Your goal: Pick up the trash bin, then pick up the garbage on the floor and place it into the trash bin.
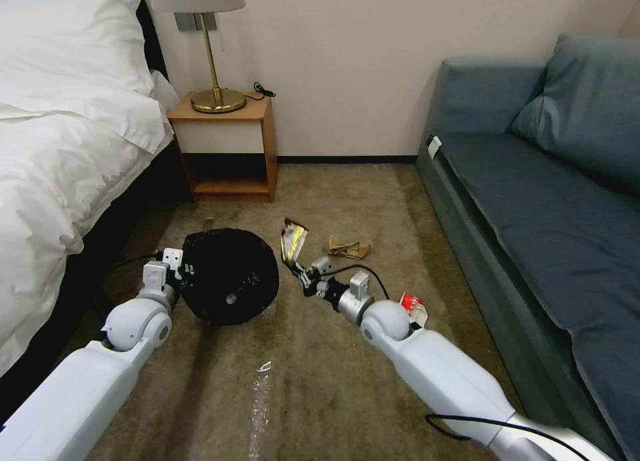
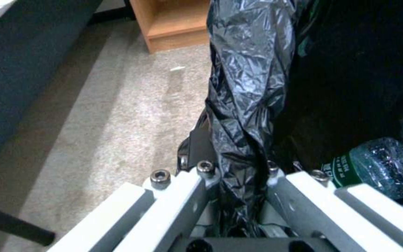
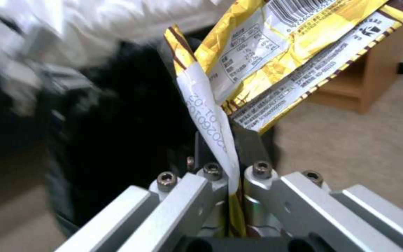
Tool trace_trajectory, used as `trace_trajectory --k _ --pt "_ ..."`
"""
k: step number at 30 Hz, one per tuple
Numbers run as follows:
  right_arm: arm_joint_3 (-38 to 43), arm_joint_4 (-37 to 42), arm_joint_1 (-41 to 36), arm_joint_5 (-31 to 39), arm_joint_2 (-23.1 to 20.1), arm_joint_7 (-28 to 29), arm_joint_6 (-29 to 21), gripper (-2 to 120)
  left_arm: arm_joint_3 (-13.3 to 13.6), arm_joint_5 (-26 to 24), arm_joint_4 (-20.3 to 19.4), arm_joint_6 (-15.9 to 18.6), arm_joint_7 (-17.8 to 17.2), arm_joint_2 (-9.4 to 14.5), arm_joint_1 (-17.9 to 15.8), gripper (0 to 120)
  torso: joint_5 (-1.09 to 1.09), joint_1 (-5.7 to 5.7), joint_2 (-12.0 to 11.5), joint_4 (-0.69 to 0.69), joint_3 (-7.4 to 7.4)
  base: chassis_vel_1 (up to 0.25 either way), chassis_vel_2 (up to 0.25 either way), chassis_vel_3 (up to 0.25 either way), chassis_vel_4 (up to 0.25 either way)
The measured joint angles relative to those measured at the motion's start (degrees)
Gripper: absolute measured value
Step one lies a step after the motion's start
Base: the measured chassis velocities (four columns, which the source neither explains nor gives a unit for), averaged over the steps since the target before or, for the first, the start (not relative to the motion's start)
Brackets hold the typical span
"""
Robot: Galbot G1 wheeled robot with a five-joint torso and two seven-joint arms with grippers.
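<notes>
The trash bin point(image 1: 230, 274), lined with a crinkled black bag point(image 2: 248, 87), is held just above the carpet, left of centre. My left gripper point(image 1: 183, 264) is shut on its lined rim point(image 2: 239, 168). A clear bottle with a green label point(image 2: 379, 168) lies inside the bin. My right gripper point(image 1: 298, 269) is shut on the lower end of a yellow snack wrapper point(image 1: 293, 240), which stands up just right of the bin. Close up, the wrapper point(image 3: 267, 59) rises from the shut fingers point(image 3: 232, 168) with the black bin point(image 3: 127, 140) beside it. Crumpled brown paper point(image 1: 348, 249) and a red-and-white packet point(image 1: 413, 308) lie on the carpet.
A white bed point(image 1: 60, 154) runs along the left. A wooden nightstand point(image 1: 230, 148) with a brass lamp point(image 1: 215, 81) stands against the back wall. A blue-grey sofa point(image 1: 547, 201) lines the right. Open carpet point(image 1: 320, 381) lies between my arms.
</notes>
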Motion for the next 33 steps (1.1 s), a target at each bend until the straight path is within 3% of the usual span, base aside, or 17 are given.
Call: trace_trajectory --k 5,15,21,23,25,28,31,33 --pt "-2.64 2.24 1.1 4.91 2.45 1.41 -1.71 0 0.45 -0.14 0.19 0.26 -0.2 -0.63 -0.44 1 0.0 0.0 0.0 0.02 0.0 0.0 0.0 0.0 0.0" --pt "-7.6 -0.8 2.7 5.45 8.34 2.68 -2.04 1 1.76 0.29 1.48 0.26 -1.0 -3.34 -2.34 1 -0.02 0.0 0.0 0.01 0.0 0.0 0.0 0.0 0.0" --pt "-9.09 -3.03 2.7 5.09 10.05 2.79 -1.53 20 1.98 0.13 1.95 0.25 -1.14 -3.53 -3.04 1 -0.01 0.0 0.0 0.01 0.0 0.0 0.0 0.0 0.0" --pt "-9.52 -3.48 2.62 4.92 10.27 2.78 -1.3 32 1.69 0.2 2.24 0.12 -0.99 -3.4 -2.98 1 -0.01 0.0 0.0 0.01 0.0 0.0 0.0 0.0 0.0" --pt "-9.54 -3.53 2.6 4.89 10.29 2.76 -1.28 34 1.65 0.23 2.28 0.07 -0.98 -3.4 -2.95 1 -0.01 0.0 0.0 0.01 0.0 0.0 0.0 0.0 0.0" --pt "-9.81 -4.09 2.49 4.49 10.26 2.44 -1.09 51 1.12 0.89 2.72 -0.45 -0.48 -3.5 -2.53 1 -0.01 0.0 0.0 0.02 0.0 0.0 0.0 0.0 0.0" --pt "-9.84 -4.2 2.49 4.41 10.12 2.4 -1.06 57 0.98 1.14 2.84 -0.64 -0.35 -3.56 -2.45 1 -0.01 0.0 0.0 0.02 0.0 0.0 0.0 0.0 0.0" --pt "-9.75 -4.25 2.5 4.28 9.86 2.41 -1.03 68 0.62 1.35 2.96 -0.86 -0.18 -3.81 -2.34 1 0.0 0.0 0.0 0.01 0.0 0.0 0.0 0.0 0.0"
